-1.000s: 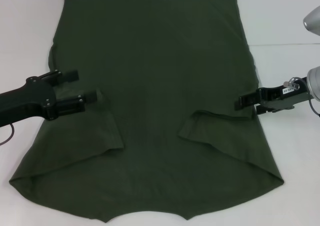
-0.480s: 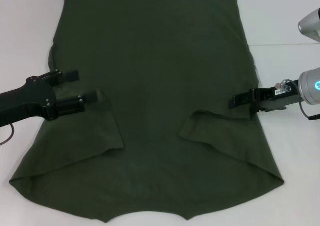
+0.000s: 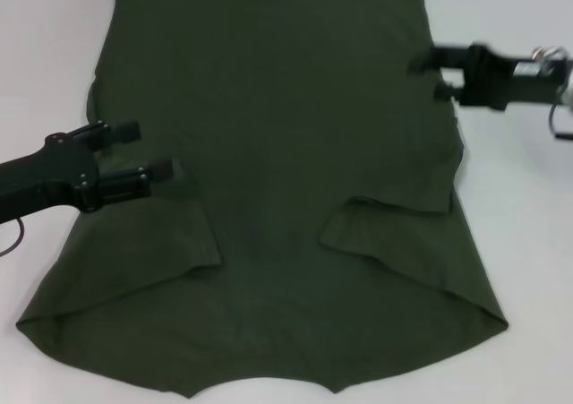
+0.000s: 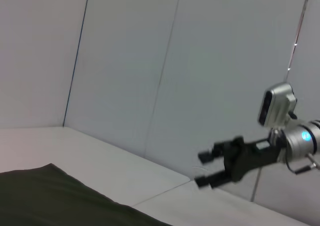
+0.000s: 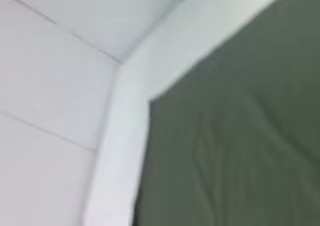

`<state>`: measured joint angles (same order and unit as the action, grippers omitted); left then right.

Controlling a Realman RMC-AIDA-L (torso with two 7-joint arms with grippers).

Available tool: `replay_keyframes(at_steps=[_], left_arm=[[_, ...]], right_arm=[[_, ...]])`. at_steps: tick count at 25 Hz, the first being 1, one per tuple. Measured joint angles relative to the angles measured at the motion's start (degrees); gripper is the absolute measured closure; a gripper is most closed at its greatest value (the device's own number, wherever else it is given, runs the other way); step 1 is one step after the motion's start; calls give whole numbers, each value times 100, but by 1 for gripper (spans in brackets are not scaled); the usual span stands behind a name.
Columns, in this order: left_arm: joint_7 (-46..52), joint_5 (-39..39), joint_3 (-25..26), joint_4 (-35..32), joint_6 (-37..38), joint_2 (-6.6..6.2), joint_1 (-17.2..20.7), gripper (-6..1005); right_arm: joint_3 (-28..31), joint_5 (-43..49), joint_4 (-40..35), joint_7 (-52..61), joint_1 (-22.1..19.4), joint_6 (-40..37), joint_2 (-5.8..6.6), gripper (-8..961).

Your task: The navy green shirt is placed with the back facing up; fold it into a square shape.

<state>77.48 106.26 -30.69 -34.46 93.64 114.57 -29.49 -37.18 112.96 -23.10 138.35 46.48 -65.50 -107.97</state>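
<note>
Handling: navy green shirt (image 3: 277,180) lies flat across the white table (image 3: 54,46), sleeves tucked inward. Soft, light, limp; pinch hem corners. Left gripper (image 3: 143,150) over left edge, right gripper (image 3: 428,76) near upper right edge; both spread, empty.

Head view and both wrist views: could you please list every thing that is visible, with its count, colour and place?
navy green shirt: one, dark olive green, spread flat over most of the table, both sleeves folded inward near the robot.
table: one, white, under the shirt, bare at the sides.
wall panels: several, pale grey, behind the table in the left wrist view.
left gripper: one, black, open, over the shirt's left edge by the folded sleeve.
right gripper: one, black, open, at the shirt's right edge toward the far end; it also shows in the left wrist view.
</note>
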Motion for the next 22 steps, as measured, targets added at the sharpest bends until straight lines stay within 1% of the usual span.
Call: replay_keyframes(at_steps=[3, 4, 5, 6, 10, 13, 15, 18, 22], left_arm=[[1, 0, 9, 0, 18, -2, 3, 81], [-2, 0, 15, 0, 19, 3, 8, 81], [-8, -1, 20, 0, 21, 13, 12, 81], [-8, -1, 20, 0, 21, 13, 12, 81], [-11, -2, 15, 0, 22, 21, 13, 81], [-12, -1, 19, 0, 20, 21, 8, 82], [-13, 5, 15, 0, 16, 21, 2, 82], [-14, 19, 8, 0, 9, 11, -9, 82], [-14, 23, 5, 0, 8, 4, -20, 82]], right_arm=[[13, -148, -8, -8, -21, -107, 108, 143], [-19, -125, -8, 10, -21, -133, 133, 143], [-140, 4, -7, 99, -12, -158, 188, 143], [-140, 4, -7, 99, -12, -158, 188, 143], [-507, 692, 5, 498, 84, -190, 366, 144], [-631, 1212, 34, 664, 146, -278, 430, 143], [-644, 1496, 34, 725, 158, -295, 416, 143], [-646, 1839, 38, 759, 167, -299, 361, 146], [-649, 2083, 85, 767, 179, -209, 238, 151]])
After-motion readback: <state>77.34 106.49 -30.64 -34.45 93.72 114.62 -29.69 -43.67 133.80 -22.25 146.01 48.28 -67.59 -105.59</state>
